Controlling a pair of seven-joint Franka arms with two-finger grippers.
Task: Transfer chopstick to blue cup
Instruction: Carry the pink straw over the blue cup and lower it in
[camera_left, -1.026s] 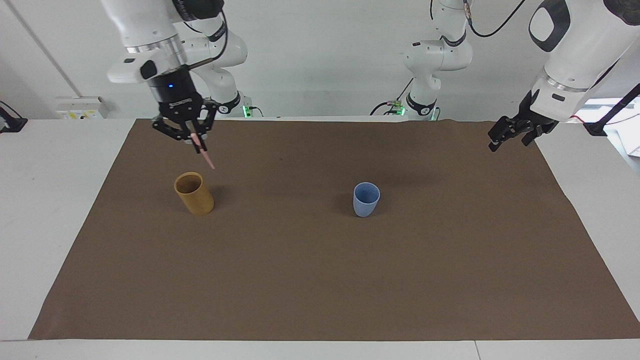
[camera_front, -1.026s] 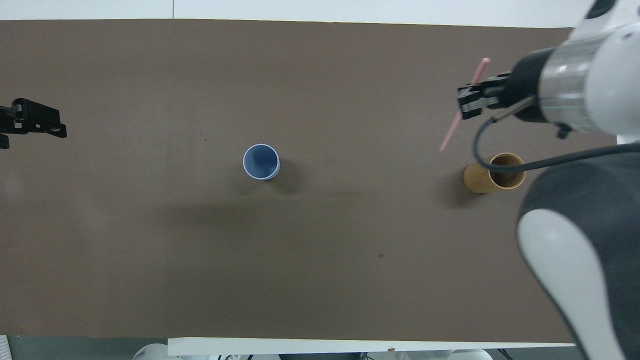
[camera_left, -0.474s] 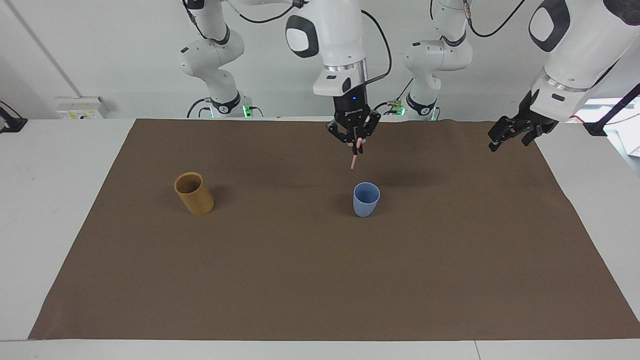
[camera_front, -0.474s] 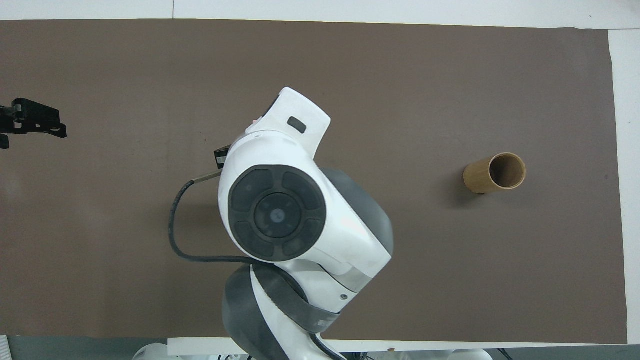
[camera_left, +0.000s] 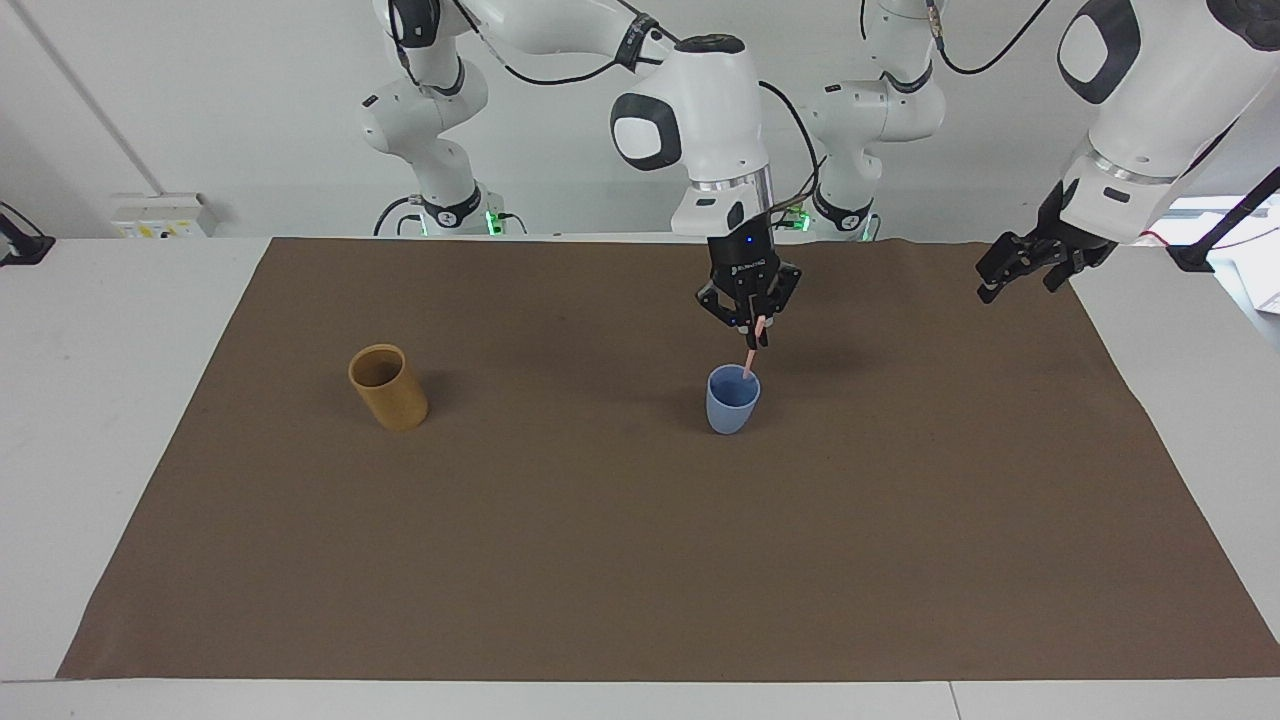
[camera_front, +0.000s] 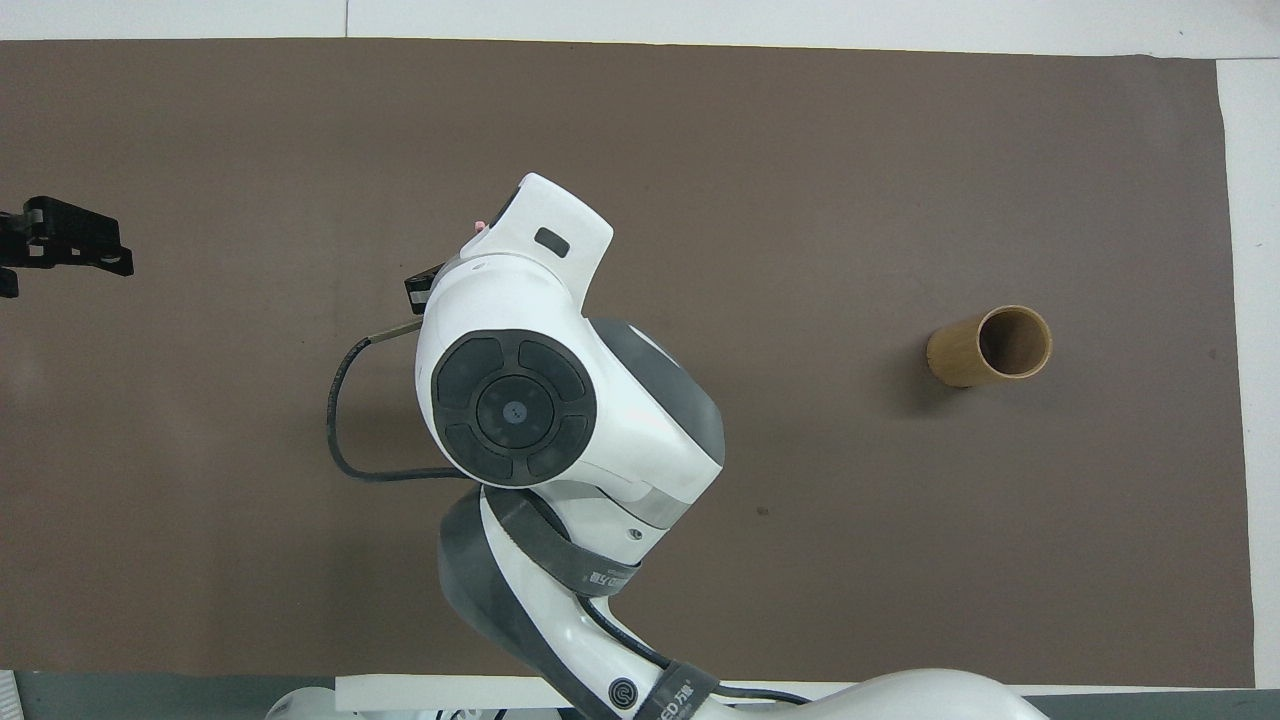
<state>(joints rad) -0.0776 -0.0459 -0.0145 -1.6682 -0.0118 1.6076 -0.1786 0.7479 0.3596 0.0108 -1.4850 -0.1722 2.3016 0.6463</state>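
Observation:
My right gripper (camera_left: 759, 335) hangs just above the blue cup (camera_left: 732, 403) and is shut on the chopstick (camera_left: 752, 356). The pale pink stick points steeply down, and its lower tip sits at the cup's mouth, on the rim side nearer the robots. In the overhead view the right arm covers the blue cup, and only a pink tip of the chopstick (camera_front: 480, 224) shows. My left gripper (camera_left: 1022, 268) waits open and empty over the mat's corner at the left arm's end, also seen as the left gripper (camera_front: 62, 246) from overhead.
A taller tan-orange cup (camera_left: 388, 388) stands on the brown mat (camera_left: 640, 560) toward the right arm's end, the same tan cup (camera_front: 990, 347) in the overhead view. White table (camera_left: 120, 400) borders the mat.
The right gripper carried the chopstick from beside the tan cup across to the blue cup and lowered it, so the tip now reaches the cup's mouth. The left arm stayed still.

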